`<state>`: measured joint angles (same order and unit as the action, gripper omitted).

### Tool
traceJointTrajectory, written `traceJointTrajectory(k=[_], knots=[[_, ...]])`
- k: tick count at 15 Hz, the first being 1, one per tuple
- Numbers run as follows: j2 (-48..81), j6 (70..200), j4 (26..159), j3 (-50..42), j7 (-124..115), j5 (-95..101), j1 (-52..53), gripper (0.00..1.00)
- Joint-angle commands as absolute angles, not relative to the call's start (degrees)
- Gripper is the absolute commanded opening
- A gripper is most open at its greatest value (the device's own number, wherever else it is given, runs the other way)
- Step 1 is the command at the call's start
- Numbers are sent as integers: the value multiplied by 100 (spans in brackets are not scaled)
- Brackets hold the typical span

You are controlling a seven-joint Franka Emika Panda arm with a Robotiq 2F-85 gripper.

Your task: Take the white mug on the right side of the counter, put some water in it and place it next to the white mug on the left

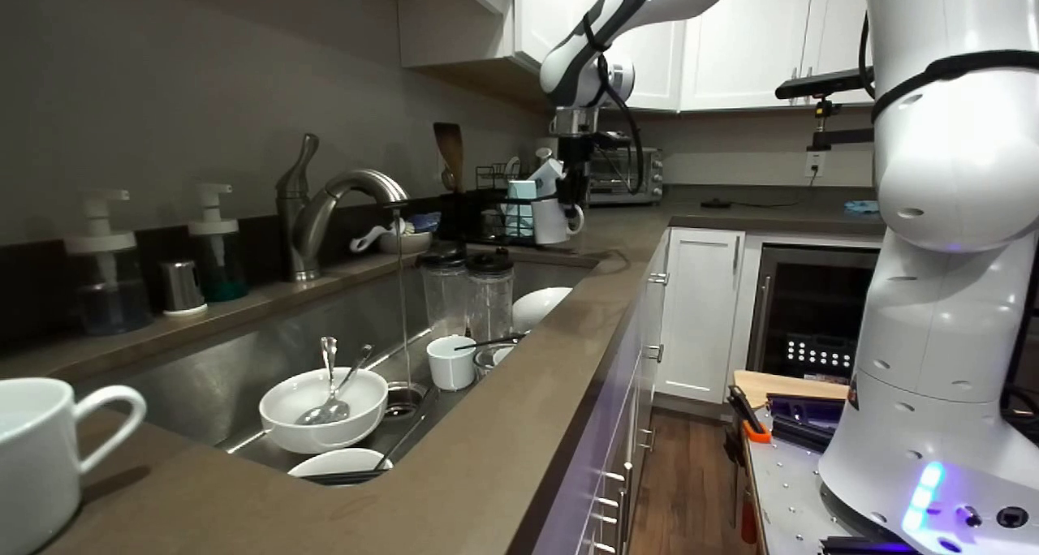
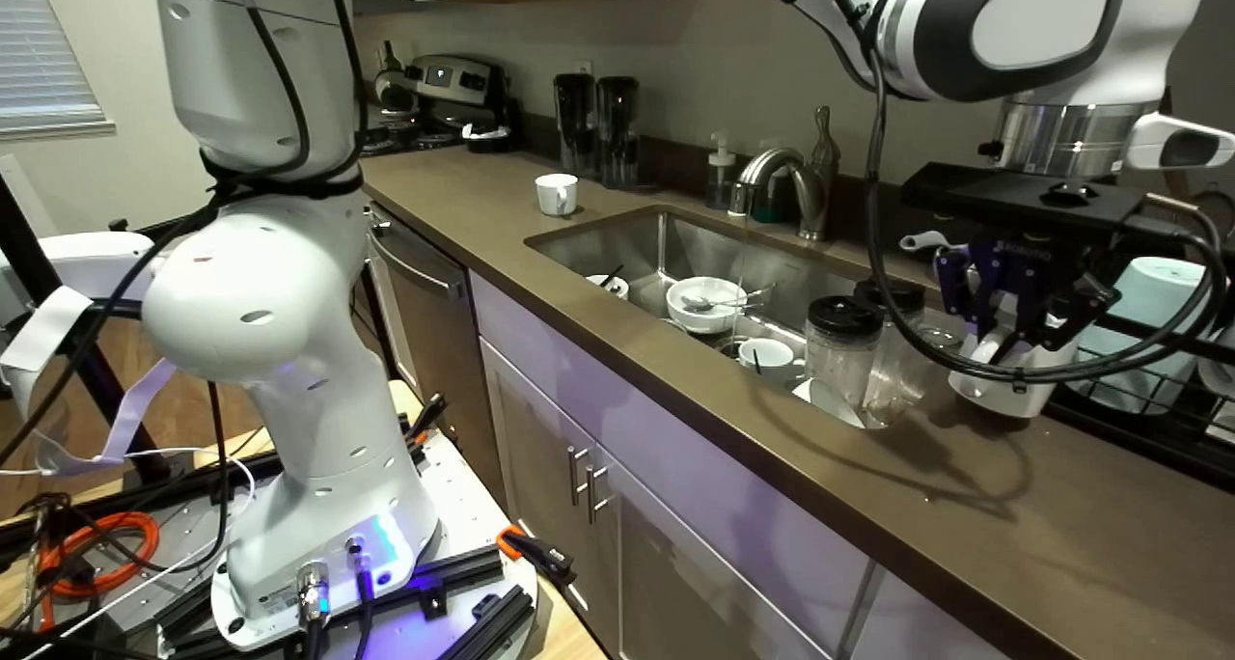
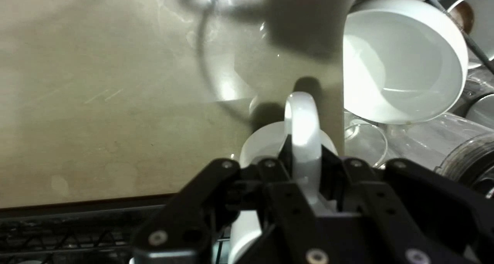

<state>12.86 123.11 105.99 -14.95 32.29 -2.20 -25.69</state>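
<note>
Currently, pincer is clamped on the handle of a white mug, over the worktop near the dish rack; can't tell if it's touching down. Water runs into the sink. Other mug stands past the sink's opposite end.

A steel sink is let into the brown counter. Along the back edge I see two soap pumps with a canister between them, the tap, a bowl and a rack, then a toaster oven near the back corner. Past the sink's other end a mug stands between the front and back edges, two dark jars nearby at the back.
</note>
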Motion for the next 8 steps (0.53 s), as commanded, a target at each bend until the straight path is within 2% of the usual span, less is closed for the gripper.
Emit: traceJointTrajectory(k=[1,8], knots=[[979,12456,10847,-1522,2936,-39,-2353,6],[862,12479,10947,-1461,2515,145,-1998,6]])
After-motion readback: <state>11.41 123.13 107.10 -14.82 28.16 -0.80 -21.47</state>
